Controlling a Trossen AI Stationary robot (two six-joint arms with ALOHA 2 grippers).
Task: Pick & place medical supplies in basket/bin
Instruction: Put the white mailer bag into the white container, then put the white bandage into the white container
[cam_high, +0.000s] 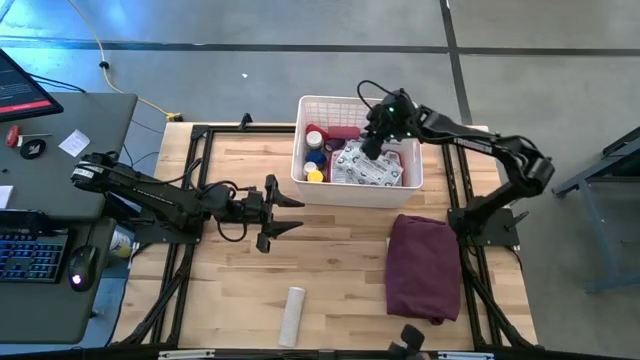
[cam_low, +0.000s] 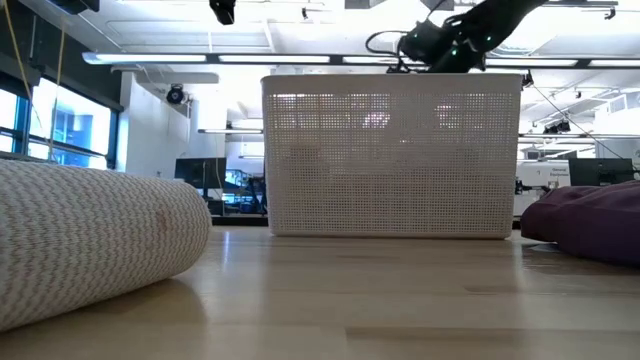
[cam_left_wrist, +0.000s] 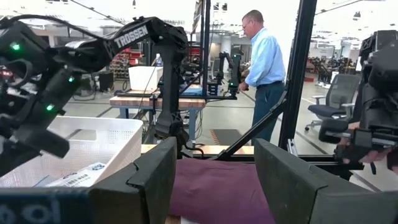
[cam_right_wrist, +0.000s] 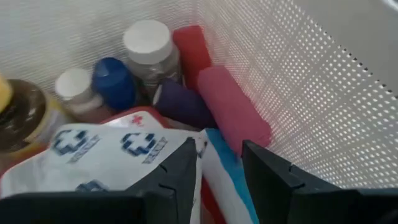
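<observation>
A pale wooden table with a black frame is set on a grey concrete floor. To its left a grey desk carries a keyboard and a mouse. Beyond the table, an open workshop with benches, chairs and ceiling lights is seen in the left wrist view, where a person in a light blue shirt stands at another bench.

The white basket stands at the far middle of the table. Inside it, small bottles, a purple roll, a pink roll and a white packet printed with blue crosses are packed together. The right gripper is held inside the basket just above the packet, its fingers a little apart with nothing seen between them. The left gripper is held over the bare table left of the basket, its fingers spread and empty.

A white roll lies near the front edge, well apart from the basket. A maroon cloth lies to the right, near the basket.

From the low view the basket's contents are hidden by its lattice wall. The items under the packet cannot be made out.
</observation>
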